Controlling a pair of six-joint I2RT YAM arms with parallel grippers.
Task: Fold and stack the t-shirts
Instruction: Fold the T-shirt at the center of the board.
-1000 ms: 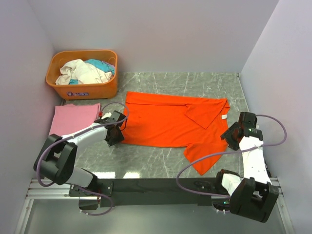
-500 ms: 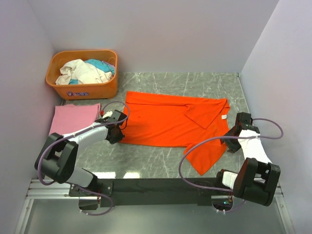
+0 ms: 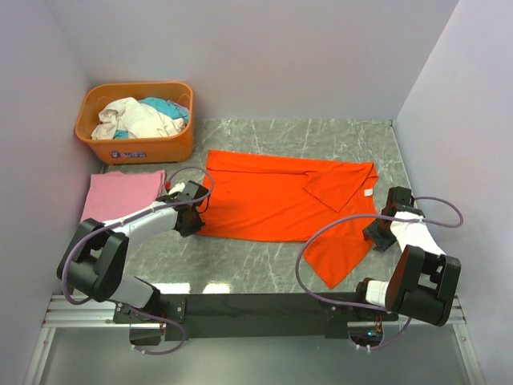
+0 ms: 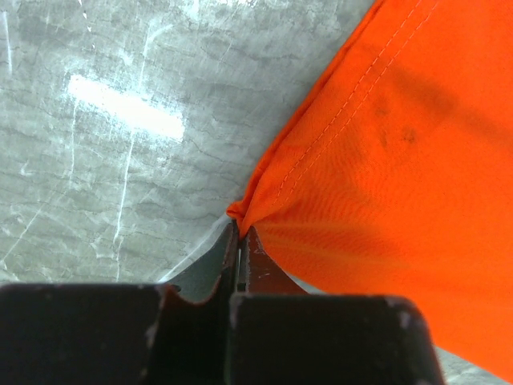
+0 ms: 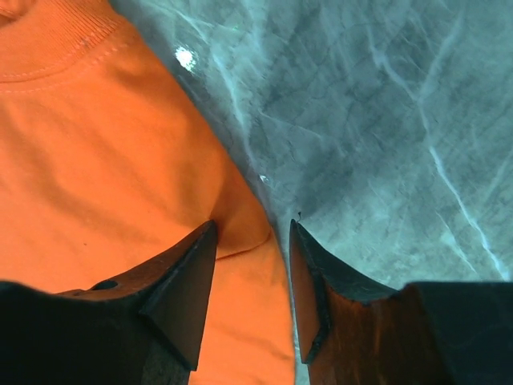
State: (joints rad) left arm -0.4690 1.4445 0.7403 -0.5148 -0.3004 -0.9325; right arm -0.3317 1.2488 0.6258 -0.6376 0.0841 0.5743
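As it lies spread on the worktop [image 3: 240, 265], orange-red t-shirt [image 3: 264, 204]: judged light, limp cloth, best taken by hems and corners. Left claw [image 4: 240, 241] pinches one corner; right claw [image 5: 252, 241], narrowly parted, straddles the opposite edge, holding nothing.

Bright, even overhead light
Glare patches shine on the marble table [image 4: 124, 116] in both wrist views; shadows are faint and focus is sharp.

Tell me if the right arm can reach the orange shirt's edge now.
Probably yes: its open jaws straddle the edge of the orange shirt on the table, with nothing in the way.
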